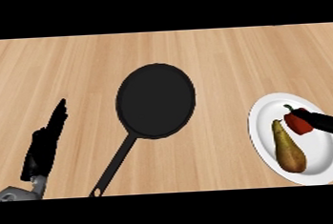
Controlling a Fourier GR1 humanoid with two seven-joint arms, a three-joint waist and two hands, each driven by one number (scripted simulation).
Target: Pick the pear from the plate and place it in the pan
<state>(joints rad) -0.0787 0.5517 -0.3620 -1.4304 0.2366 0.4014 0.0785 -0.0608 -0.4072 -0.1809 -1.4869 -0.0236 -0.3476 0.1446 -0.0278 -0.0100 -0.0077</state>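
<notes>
Fingers of the right hand [329, 122] enter from the right edge, extended straight over the white round plate [268, 109] and overlapping a red pepper [297, 121]; they are curled round nothing. At lower left, the left hand [46, 139] rests edge-on with fingers straight and together, pointing away above the light wood-grain tabletop [54, 67]. The pear [288, 148], brownish-yellow and tapered, lies on the plate just beside the pepper, while the matte black round pan [156, 100], long handle pointing toward the lower edge, holds nothing.
</notes>
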